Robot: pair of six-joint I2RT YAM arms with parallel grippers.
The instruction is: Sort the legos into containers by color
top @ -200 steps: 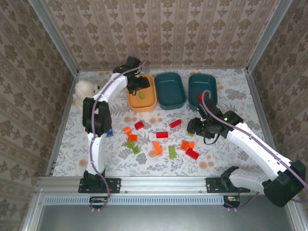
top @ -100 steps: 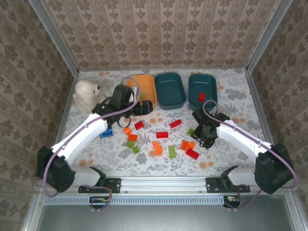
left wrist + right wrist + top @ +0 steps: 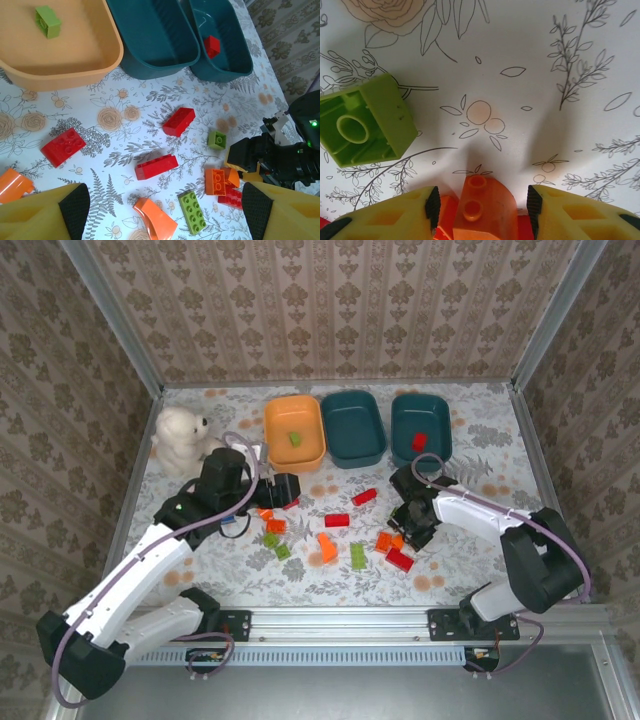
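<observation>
Red, orange and lime green legos lie scattered on the floral table between the arms, among them a red brick (image 3: 337, 519) and a green brick (image 3: 357, 557). At the back stand the containers: an orange tray (image 3: 272, 440) holding one green brick (image 3: 295, 438), a bare teal tray (image 3: 330, 430), and a second teal tray (image 3: 398, 430) with a red brick (image 3: 418, 441). My left gripper (image 3: 285, 490) hovers open and holds nothing above the left of the pile (image 3: 160, 215). My right gripper (image 3: 408, 530) is low on the table, open, straddling a curved orange brick (image 3: 485, 210) with gaps on both sides.
A white teddy bear (image 3: 180, 438) sits at the back left beside the orange tray. A small green brick (image 3: 365, 120) lies just ahead and left of my right fingers. Metal rails and patterned walls bound the table.
My left arm has pulled back from over the orange tray to the brick pile, opening wider; the green brick stays in that tray. The right gripper has settled lower over the orange brick.
</observation>
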